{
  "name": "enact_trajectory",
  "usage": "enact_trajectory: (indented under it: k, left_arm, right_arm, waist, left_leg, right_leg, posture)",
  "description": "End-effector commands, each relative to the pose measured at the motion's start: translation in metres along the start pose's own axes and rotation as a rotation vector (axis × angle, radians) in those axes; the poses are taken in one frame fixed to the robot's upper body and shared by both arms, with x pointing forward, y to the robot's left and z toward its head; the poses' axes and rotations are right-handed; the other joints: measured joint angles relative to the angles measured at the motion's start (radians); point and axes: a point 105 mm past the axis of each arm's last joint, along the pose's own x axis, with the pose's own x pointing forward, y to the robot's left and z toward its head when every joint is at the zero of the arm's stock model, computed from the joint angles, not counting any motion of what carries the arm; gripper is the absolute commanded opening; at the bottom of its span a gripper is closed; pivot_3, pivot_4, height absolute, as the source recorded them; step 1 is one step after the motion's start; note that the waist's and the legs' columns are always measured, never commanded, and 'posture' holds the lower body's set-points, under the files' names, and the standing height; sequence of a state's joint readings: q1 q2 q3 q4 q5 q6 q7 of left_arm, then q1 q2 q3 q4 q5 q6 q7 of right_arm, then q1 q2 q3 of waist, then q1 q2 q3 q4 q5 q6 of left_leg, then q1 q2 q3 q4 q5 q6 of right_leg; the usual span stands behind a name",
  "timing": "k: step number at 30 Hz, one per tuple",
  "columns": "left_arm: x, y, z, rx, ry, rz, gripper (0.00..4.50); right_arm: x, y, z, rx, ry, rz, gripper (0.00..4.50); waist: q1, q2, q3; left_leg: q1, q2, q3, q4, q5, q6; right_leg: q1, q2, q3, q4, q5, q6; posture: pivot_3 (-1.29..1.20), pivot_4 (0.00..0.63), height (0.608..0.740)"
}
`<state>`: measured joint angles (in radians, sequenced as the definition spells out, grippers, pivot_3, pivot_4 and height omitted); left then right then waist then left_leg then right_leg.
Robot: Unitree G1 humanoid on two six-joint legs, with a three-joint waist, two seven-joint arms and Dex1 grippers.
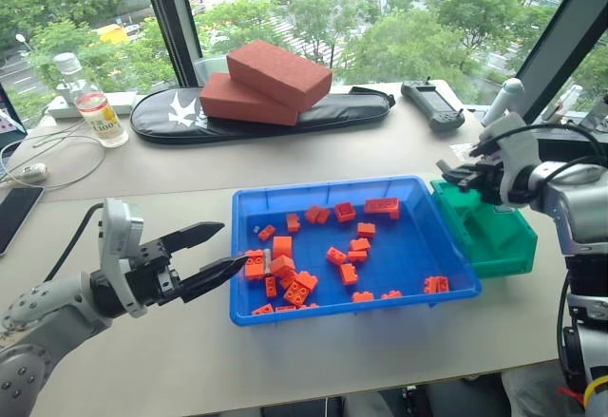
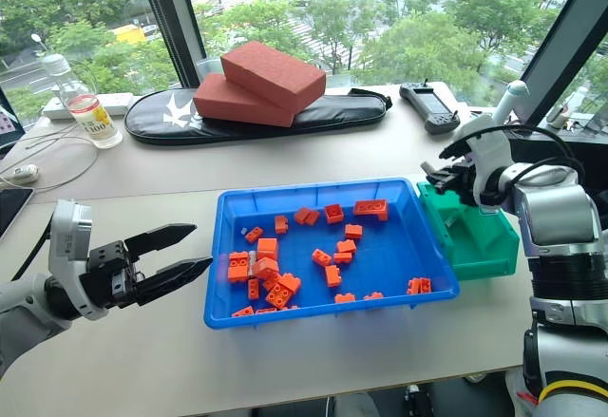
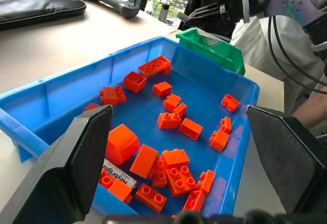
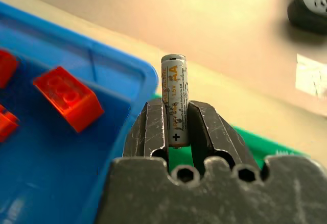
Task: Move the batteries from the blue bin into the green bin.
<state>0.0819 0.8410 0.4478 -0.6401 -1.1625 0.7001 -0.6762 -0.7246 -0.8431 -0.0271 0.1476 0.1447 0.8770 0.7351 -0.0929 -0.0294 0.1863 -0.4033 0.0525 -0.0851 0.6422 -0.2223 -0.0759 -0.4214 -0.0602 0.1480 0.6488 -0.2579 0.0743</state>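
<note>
The right end effector [image 4: 176, 132] pinches one battery [image 4: 174, 99] tight, with the green bin [image 1: 494, 236] just under it and the blue bin [image 1: 418, 246] beside, so it should let go only once above the green.

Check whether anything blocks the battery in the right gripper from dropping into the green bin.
Nothing visible does. The right gripper is shut on a slim grey-silver cylindrical battery at the far end of the small teal-green plastic bin, whose open top shows no cover or obstruction.
</note>
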Motion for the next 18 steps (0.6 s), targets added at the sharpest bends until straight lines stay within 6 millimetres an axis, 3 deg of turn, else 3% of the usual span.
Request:
enact_trajectory:
  k: [1,3,5,11,14,16,18]
  left_arm:
    - [0.000,0.000,0.006,0.029,-0.012,-0.008,4.50]
    - [0.000,0.000,0.009,0.034,-0.016,-0.008,4.50]
    - [-0.001,0.000,0.010,0.035,-0.016,-0.004,4.50]
    - [-0.016,0.008,0.011,0.043,-0.001,0.072,4.50]
    - [-0.029,0.009,0.011,0.045,0.016,0.113,4.50]
    - [-0.042,0.011,0.007,0.046,0.054,0.154,4.50]
    - [-0.055,0.012,0.003,0.050,0.095,0.192,4.50]
  right_arm:
    - [-0.007,-0.009,-0.001,-0.011,0.005,-0.060,0.29]
    - [-0.008,-0.012,-0.004,-0.021,0.013,-0.077,0.29]
    - [-0.009,-0.010,-0.003,-0.030,0.003,-0.066,1.29]
    - [-0.015,-0.009,0.018,-0.022,-0.075,-0.047,3.22]
    - [-0.016,0.005,0.042,-0.044,-0.169,0.020,3.22]
    - [-0.014,0.041,0.071,-0.067,-0.284,0.177,3.22]
    - [-0.013,0.093,0.092,-0.091,-0.362,0.397,3.22]
  waist:
    - [-0.001,0.000,0.000]
    - [-0.001,0.000,0.000]
    - [0.000,0.000,0.000]
    - [-0.005,0.000,0.000]
    - [-0.007,0.000,0.000]
    - [-0.011,0.000,0.000]
    - [-0.019,0.000,0.000]
  left_leg:
    - [0.000,0.000,0.000,0.000,0.000,0.000]
    - [-0.001,0.000,0.000,0.000,0.000,0.000]
    - [-0.001,0.000,0.000,0.000,0.000,0.000]
    - [-0.001,0.000,0.000,0.000,0.000,0.000]
    - [0.000,0.000,0.000,0.000,0.000,0.000]
    - [0.000,0.000,0.000,0.000,0.000,0.000]
    - [0.001,0.000,0.000,0.000,0.000,0.000]
  right_leg:
    - [0.000,0.000,0.000,0.000,0.000,0.000]
    - [0.000,0.000,0.000,-0.001,0.000,0.000]
    - [0.000,-0.001,0.000,-0.001,0.000,0.000]
    - [0.000,0.000,0.000,-0.001,0.000,0.000]
    - [-0.001,0.000,0.000,0.000,0.000,0.000]
    - [-0.001,0.000,0.000,0.000,0.000,0.000]
    - [0.000,0.000,0.000,0.000,0.000,0.000]
  posture:
    - [0.00,0.150,0.740]
    - [0.00,0.150,0.740]
    - [0.00,0.150,0.740]
    - [0.00,0.150,0.740]
    - [0.00,0.150,0.740]
    - [0.00,0.150,0.740]
    - [0.00,0.150,0.740]
